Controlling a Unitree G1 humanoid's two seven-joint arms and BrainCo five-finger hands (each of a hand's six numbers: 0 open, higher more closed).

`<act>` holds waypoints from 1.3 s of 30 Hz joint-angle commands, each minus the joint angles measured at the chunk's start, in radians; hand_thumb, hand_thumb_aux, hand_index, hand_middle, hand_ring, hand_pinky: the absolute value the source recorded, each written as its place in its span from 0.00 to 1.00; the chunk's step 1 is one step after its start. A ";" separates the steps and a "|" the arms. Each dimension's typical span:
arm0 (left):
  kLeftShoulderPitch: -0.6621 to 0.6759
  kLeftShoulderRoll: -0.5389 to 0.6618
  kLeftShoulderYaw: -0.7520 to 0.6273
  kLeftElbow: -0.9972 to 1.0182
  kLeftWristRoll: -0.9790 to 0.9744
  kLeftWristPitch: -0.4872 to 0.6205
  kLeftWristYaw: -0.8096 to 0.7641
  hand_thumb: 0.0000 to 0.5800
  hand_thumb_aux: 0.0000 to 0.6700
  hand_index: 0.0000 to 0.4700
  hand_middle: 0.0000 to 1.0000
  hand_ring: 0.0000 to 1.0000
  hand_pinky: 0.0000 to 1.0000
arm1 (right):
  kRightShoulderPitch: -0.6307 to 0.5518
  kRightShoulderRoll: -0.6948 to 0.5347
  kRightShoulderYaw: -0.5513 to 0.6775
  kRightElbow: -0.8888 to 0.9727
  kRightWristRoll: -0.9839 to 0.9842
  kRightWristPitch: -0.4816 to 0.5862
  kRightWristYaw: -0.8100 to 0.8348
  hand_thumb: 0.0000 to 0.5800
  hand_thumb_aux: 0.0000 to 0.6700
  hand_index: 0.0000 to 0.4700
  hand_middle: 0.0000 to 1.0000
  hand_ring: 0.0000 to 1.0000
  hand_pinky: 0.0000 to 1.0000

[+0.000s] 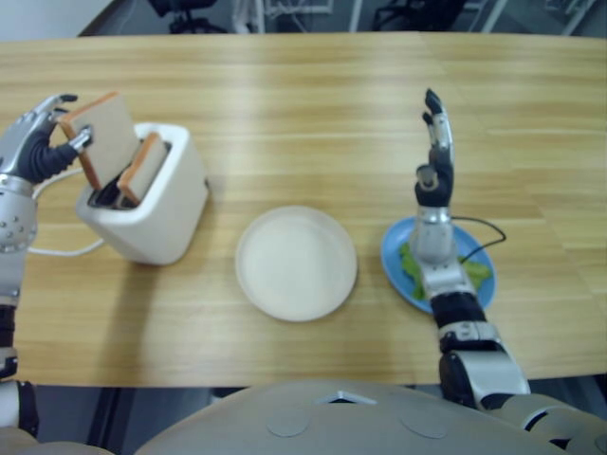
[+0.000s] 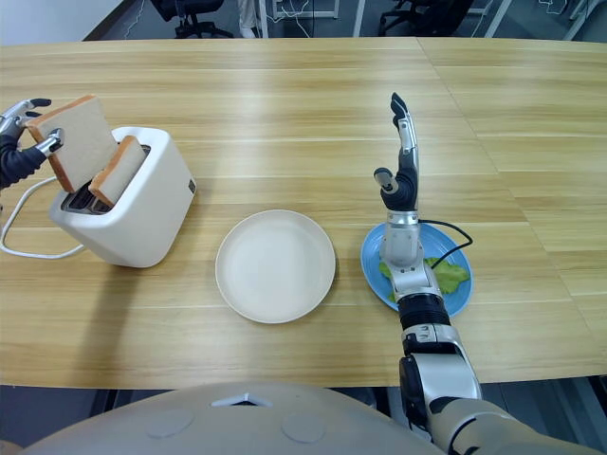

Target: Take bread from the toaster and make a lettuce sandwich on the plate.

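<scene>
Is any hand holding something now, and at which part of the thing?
The left hand holds a bread slice by its left edge, near the top. The right hand is open, holding nothing.

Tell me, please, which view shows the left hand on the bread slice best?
The left eye view: the left hand shows whole, pinching the bread slice. The right eye view cuts the hand at the picture's edge.

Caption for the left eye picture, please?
Left hand grips a bread slice at the white toaster; right hand raised.
</scene>
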 commanded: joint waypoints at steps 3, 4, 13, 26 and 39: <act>-0.023 -0.008 0.007 0.010 -0.014 -0.020 0.018 1.00 1.00 0.98 1.00 1.00 1.00 | 0.006 0.000 -0.010 -0.015 0.002 0.006 -0.006 0.00 0.00 0.00 0.00 0.00 0.00; -0.026 -0.009 0.009 0.006 -0.016 -0.024 0.022 1.00 1.00 0.98 1.00 1.00 1.00 | 0.005 0.000 -0.011 -0.014 0.002 0.006 -0.006 0.00 0.00 0.00 0.00 0.00 0.00; -0.071 0.009 0.042 -0.098 0.002 -0.041 0.063 1.00 1.00 0.98 1.00 1.00 1.00 | -0.003 0.005 -0.007 -0.002 -0.001 0.004 -0.012 0.00 0.00 0.00 0.00 0.00 0.00; -0.230 -0.026 -0.104 -0.238 0.135 -0.071 0.049 1.00 1.00 0.98 1.00 1.00 1.00 | -0.021 0.014 -0.001 0.025 -0.011 -0.002 -0.035 0.00 0.00 0.00 0.00 0.00 0.00; -0.323 -0.171 -0.419 -0.221 0.442 -0.196 0.119 1.00 1.00 0.98 1.00 1.00 1.00 | -0.059 -0.018 -0.027 0.051 0.007 -0.014 -0.051 0.00 0.00 0.00 0.00 0.00 0.00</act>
